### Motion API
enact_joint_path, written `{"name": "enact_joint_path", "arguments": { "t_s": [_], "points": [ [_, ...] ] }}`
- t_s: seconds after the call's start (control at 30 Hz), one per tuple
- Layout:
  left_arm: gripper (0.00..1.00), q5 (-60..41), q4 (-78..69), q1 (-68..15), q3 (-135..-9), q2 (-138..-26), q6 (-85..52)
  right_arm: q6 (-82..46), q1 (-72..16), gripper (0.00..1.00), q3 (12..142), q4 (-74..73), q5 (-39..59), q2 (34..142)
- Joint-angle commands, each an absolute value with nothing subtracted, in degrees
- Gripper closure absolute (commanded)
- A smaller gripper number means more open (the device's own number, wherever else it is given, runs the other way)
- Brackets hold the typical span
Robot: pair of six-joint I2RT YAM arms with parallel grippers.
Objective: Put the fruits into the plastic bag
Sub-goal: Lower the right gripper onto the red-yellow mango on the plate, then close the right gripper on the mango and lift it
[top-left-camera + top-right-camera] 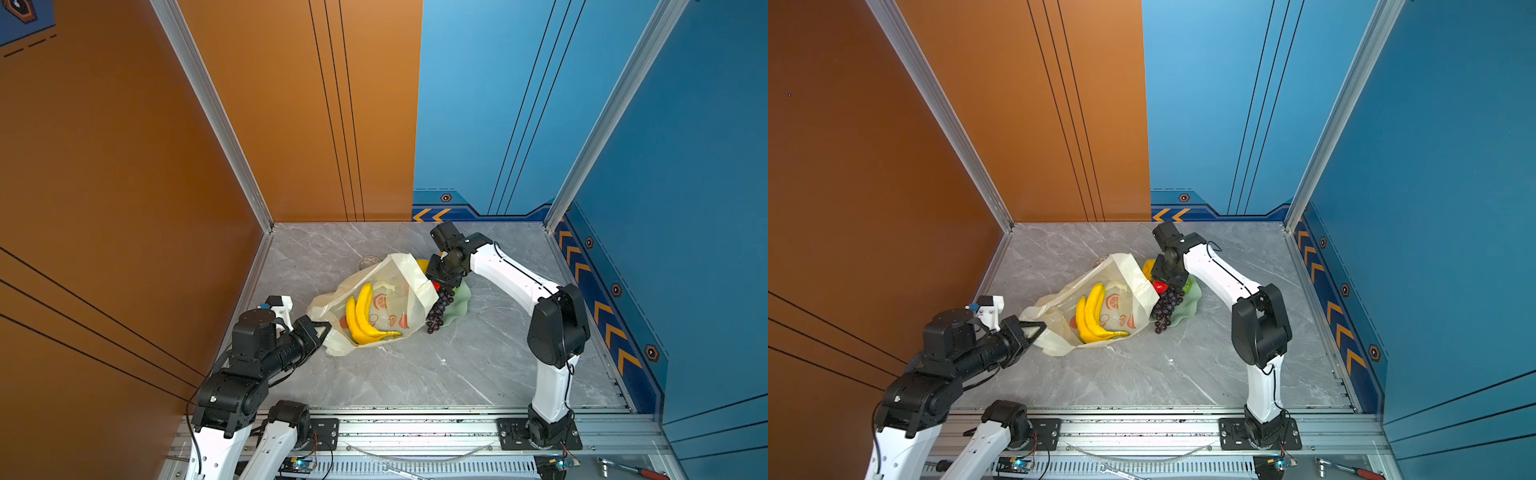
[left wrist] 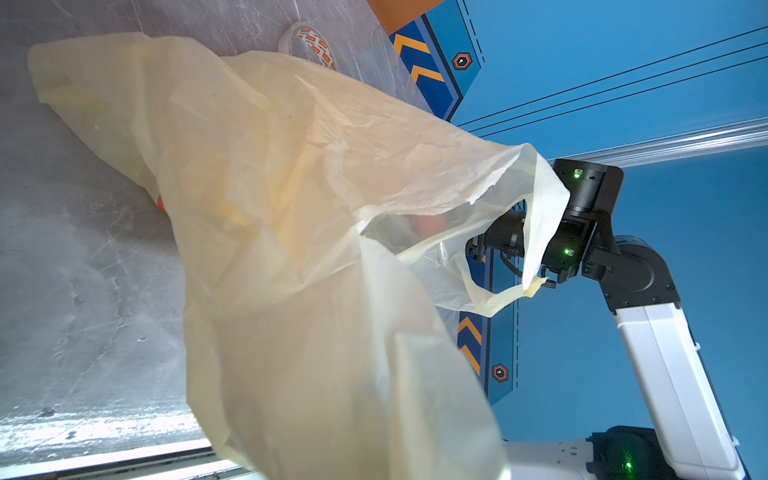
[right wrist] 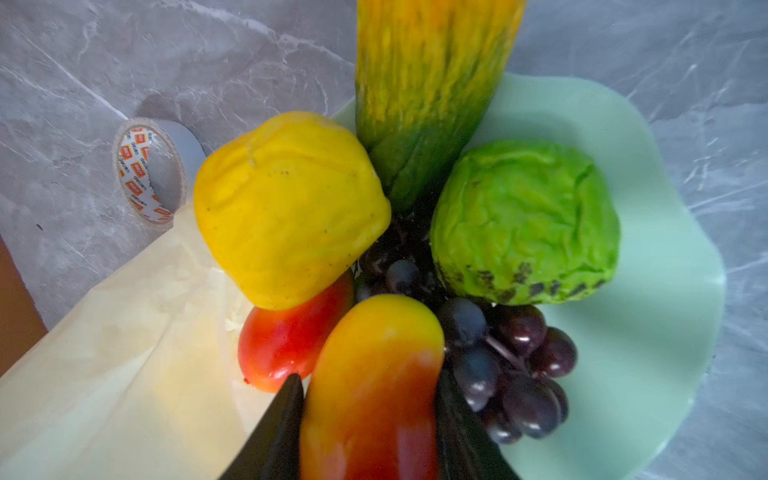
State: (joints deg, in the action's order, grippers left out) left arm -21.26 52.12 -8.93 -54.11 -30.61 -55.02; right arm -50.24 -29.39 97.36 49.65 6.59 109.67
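The red-orange fruit (image 3: 372, 390) you're after is glossy and smooth, probably light and hollow, so expect it to slip. Hold it across its narrow middle, not the rounded ends. It lies on the green dish (image 3: 648, 332), wedged between a second red fruit (image 3: 286, 340) and the grapes (image 3: 515, 374), just beside the mouth of the plastic bag (image 3: 124, 353). Its long axis runs in line with the right gripper (image 3: 369, 376), yellow end pointing away from the wrist. Those jaws press on both its flanks. The left gripper (image 1: 322, 328) is pinched shut on the bag's edge.
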Motion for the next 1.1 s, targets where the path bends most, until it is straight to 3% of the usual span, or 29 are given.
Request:
{"name": "enact_joint_path", "arguments": {
  "t_s": [0.0, 0.63, 1.07],
  "points": [
    [1.0, -22.4, 52.2, -8.4, -55.6, -30.6, -54.0, -50.4, -28.2, 0.58, 95.5, 47.9, 5.3, 105.7],
    [1.0, -23.0, 50.6, -8.3, -55.6, -30.4, -54.6, -47.4, -23.4, 0.59, 96.3, 44.4, 11.7, 88.2],
    [1.0, -25.1, 47.6, -8.3, -55.5, -29.9, -57.0, -48.3, -38.0, 0.59, 102.2, 40.3, 17.9, 87.9]
  ]
}}
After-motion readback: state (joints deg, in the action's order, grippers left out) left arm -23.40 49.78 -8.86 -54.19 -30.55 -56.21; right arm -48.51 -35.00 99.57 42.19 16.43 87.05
